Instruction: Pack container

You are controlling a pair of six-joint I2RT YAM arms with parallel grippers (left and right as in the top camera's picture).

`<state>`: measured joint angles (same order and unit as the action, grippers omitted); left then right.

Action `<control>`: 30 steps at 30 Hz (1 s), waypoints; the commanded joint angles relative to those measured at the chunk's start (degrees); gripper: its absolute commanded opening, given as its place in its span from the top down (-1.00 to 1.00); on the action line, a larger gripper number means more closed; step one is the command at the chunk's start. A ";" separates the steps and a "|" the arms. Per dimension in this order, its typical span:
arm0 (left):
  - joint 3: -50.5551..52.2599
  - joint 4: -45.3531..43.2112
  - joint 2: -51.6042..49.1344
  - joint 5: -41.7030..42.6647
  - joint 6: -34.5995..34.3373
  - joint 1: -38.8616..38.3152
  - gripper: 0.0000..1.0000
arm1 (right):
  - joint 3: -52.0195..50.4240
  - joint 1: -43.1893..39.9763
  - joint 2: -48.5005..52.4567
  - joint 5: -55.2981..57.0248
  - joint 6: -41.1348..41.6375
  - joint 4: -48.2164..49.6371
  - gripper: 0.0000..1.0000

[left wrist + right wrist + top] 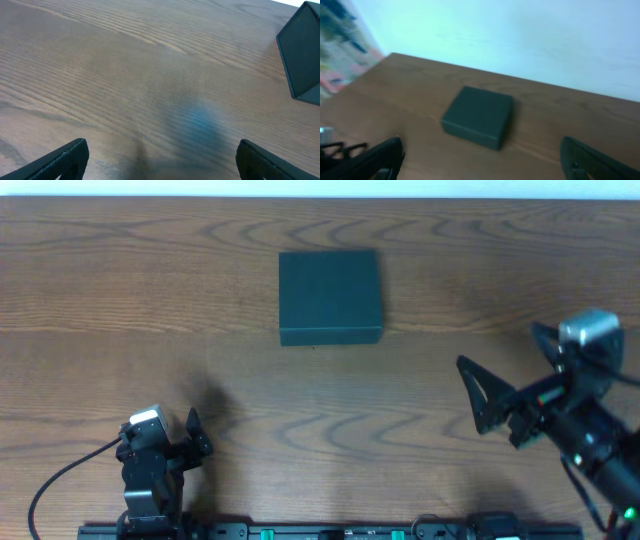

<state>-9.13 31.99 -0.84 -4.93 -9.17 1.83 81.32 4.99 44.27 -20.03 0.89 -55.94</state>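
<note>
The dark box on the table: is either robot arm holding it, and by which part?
Nothing is held. The left gripper and right gripper both have their jaws wide open and empty, well apart from the container.

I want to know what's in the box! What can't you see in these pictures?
- Inside of the container: hidden, it is shut in all three views.
- Most of the container in the left wrist view: cut off by the right edge.
- Colourful shapes at the left edge of the right wrist view: too blurred to name.
- Right arm in the overhead view: partly cut off by the right edge.
</note>
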 commanded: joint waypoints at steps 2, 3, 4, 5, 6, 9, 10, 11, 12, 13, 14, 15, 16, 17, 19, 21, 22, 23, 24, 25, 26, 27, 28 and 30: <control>0.66 -0.13 0.59 -1.46 -0.02 0.28 -0.90 | -11.58 -0.98 -6.82 9.03 -1.42 3.98 -0.98; 0.66 -0.13 0.59 -1.46 -0.02 0.28 -0.91 | -14.80 -1.27 -9.01 10.14 -1.40 5.60 -0.98; 0.66 -0.13 0.59 -1.46 -0.02 0.28 -0.91 | -18.73 -1.57 -11.67 11.19 -1.38 7.39 -0.99; 0.66 -0.13 0.59 -1.46 -0.02 0.28 -0.90 | -23.23 -1.79 -14.64 11.76 -1.38 9.42 -0.99; 0.66 -0.13 0.59 -1.46 -0.02 0.28 -0.90 | -27.15 -1.92 -17.18 12.37 -1.38 11.21 -0.98; 0.66 -0.13 0.59 -1.46 -0.02 0.28 -0.90 | -37.29 -1.97 -23.74 13.31 -1.38 16.13 -0.98; 0.66 -0.13 0.59 -1.46 -0.02 0.28 -0.90 | -40.68 -1.97 -25.99 13.42 -1.38 17.59 -0.99; 0.66 -0.13 0.59 -1.46 -0.02 0.28 -0.90 | -43.91 -1.97 -28.13 13.42 -1.36 19.02 -0.99; 0.66 -0.13 0.59 -1.46 -0.02 0.28 -0.90 | -47.34 -1.97 -30.27 13.42 -1.38 20.63 -0.99; 0.66 -0.13 0.59 -1.46 -0.02 0.28 -0.90 | -50.66 -1.97 -32.24 13.46 -1.38 22.38 -0.99; 0.66 -0.13 0.59 -1.46 -0.02 0.28 -0.91 | -53.05 -1.97 -33.64 13.49 -1.38 23.80 -0.98; 0.66 -0.13 0.59 -1.46 -0.02 0.28 -0.90 | -55.65 -1.97 -35.19 13.66 -1.38 25.33 -0.99; 0.66 -0.13 0.59 -1.46 -0.02 0.28 -0.90 | -58.40 -1.97 -36.92 13.64 -1.36 26.75 -0.98; 0.66 -0.13 0.59 -1.46 -0.02 0.28 -0.91 | -60.72 -1.97 -38.38 13.64 -1.36 27.69 -0.98; 0.66 -0.13 0.59 -1.46 -0.02 0.28 -0.90 | -64.81 -1.97 -41.18 13.68 -1.38 28.37 -0.99; 0.66 -0.13 0.59 -1.46 -0.02 0.28 -0.90 | -67.45 -1.97 -43.34 13.84 -1.36 28.33 -0.99; 0.66 -0.13 0.59 -1.46 -0.02 0.28 -0.90 | -68.43 -1.99 -44.11 13.86 -1.38 28.37 -0.99; 0.66 -0.13 0.59 -1.46 -0.02 0.28 -0.90 | -69.33 -1.97 -43.98 13.88 -1.38 28.63 -0.98; 0.66 -0.13 0.59 -1.46 -0.02 0.28 -0.91 | -70.07 -1.97 -43.95 13.84 -1.36 28.68 -0.98; 0.66 -0.13 0.59 -1.46 -0.02 0.28 -0.91 | -70.66 -1.92 -43.98 13.84 -1.33 28.72 -0.98; 0.66 -0.13 0.59 -1.46 -0.02 0.28 -0.90 | -71.36 -1.92 -43.98 13.81 -1.27 28.76 -0.98; 0.66 -0.13 0.59 -1.46 -0.02 0.28 -0.90 | -72.00 -1.92 -43.98 13.84 -0.87 28.76 -0.99; 0.66 -0.13 0.59 -1.46 -0.02 0.28 -0.90 | -72.81 -1.92 -43.98 13.84 -0.90 28.85 -0.99; 0.66 -0.13 0.59 -1.46 -0.02 0.28 -0.90 | -73.81 -1.90 -43.95 13.81 -0.96 29.20 -0.99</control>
<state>-9.13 31.92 -0.73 -5.13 -9.17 1.83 8.56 3.81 0.91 -6.63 0.34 -27.11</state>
